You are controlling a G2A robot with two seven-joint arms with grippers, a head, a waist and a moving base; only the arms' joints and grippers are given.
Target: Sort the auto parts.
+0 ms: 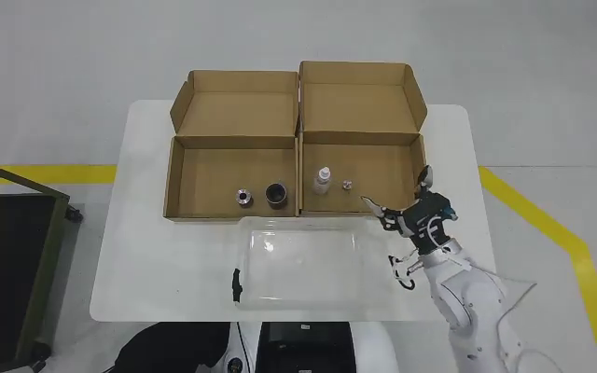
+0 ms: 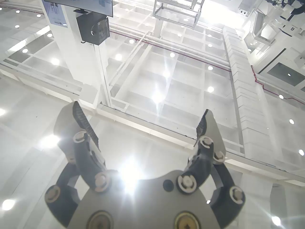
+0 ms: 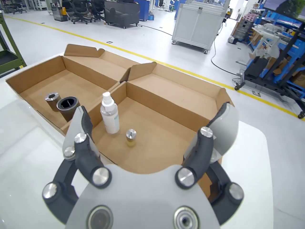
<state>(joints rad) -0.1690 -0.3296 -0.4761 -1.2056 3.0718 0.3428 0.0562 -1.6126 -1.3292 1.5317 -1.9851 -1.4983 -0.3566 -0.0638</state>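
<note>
From the top view, the sorting looks close to done. Two open cardboard boxes sit side by side across the upper middle of the frame. The left box [image 1: 173, 182] holds a small metal cylinder [image 1: 242, 197] and a dark sleeve [image 1: 277, 194], standing just beside each other near its front wall. The right box [image 1: 417, 168] holds a spray bottle [image 1: 322, 180] and a small capped part [image 1: 347, 185], both upright near its front-left corner. I take it the pairs are grouped by kind, and set near the front so the arms need not reach far. The clear tray [image 1: 308, 266] lies just below the boxes, at centre frame on the white table [image 1: 140, 261]. It is probably the place the parts were picked from. My right gripper [image 3: 154, 117] hangs at the right of the frame, over the front-right corner of the right box, tilted forward and looking down into it. Its fingers are spread wide and grasp nothing, which I read as a release or standby pose. The left gripper [image 2: 141, 110] points up at the ceiling, fingers equally wide apart and empty, evidently parked out of the way.
</note>
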